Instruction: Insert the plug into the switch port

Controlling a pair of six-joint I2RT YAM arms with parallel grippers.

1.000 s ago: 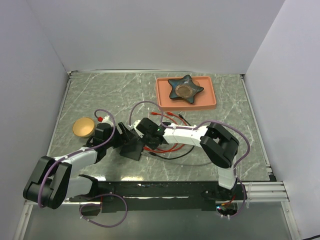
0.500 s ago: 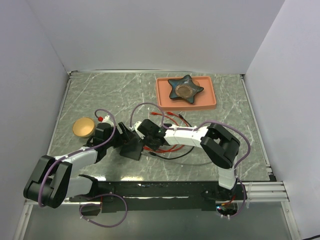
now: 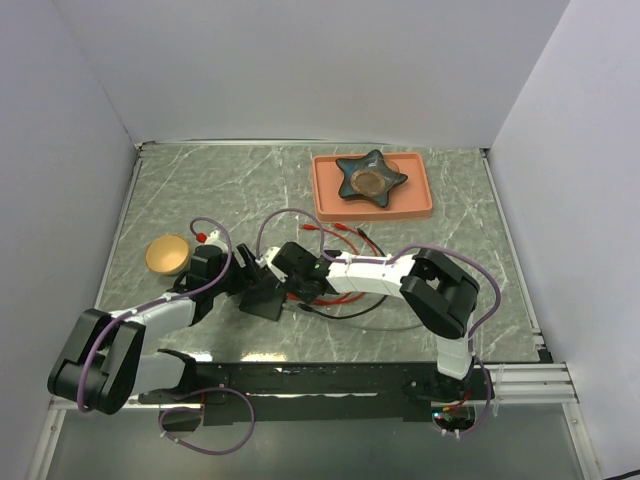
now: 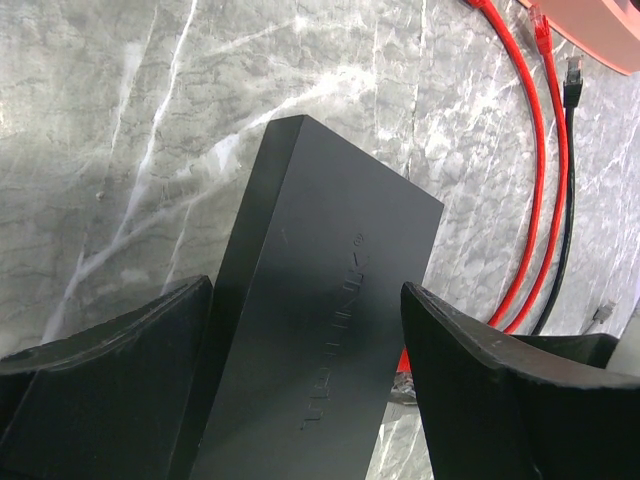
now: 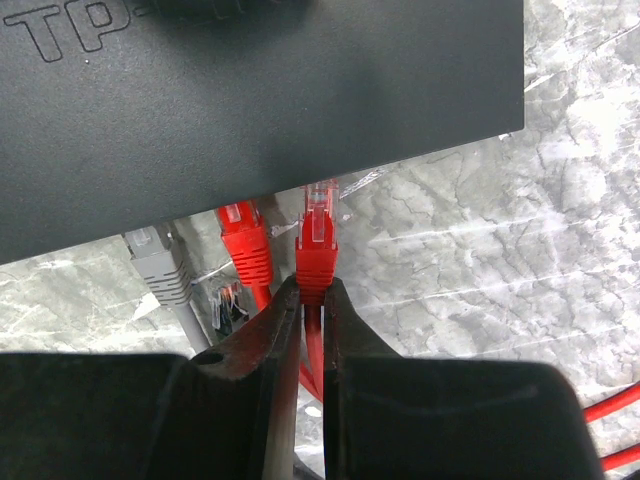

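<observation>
The left gripper (image 4: 305, 310) straddles the flat matte-black rectangular switch (image 4: 330, 260), jaws spread wide and grasping its two long sides. The right gripper (image 5: 312, 300) has its jaws clenched on the rear of the red plug (image 5: 317, 240), whose clear tip meets the switch's socket edge beside a second red connector (image 5: 245, 250) and a grey connector (image 5: 160, 265). Farther across the grey marbled tabletop (image 3: 200, 190) sit a round wooden bowl (image 3: 168, 255) and a salmon rectangular tray (image 3: 420, 205).
</observation>
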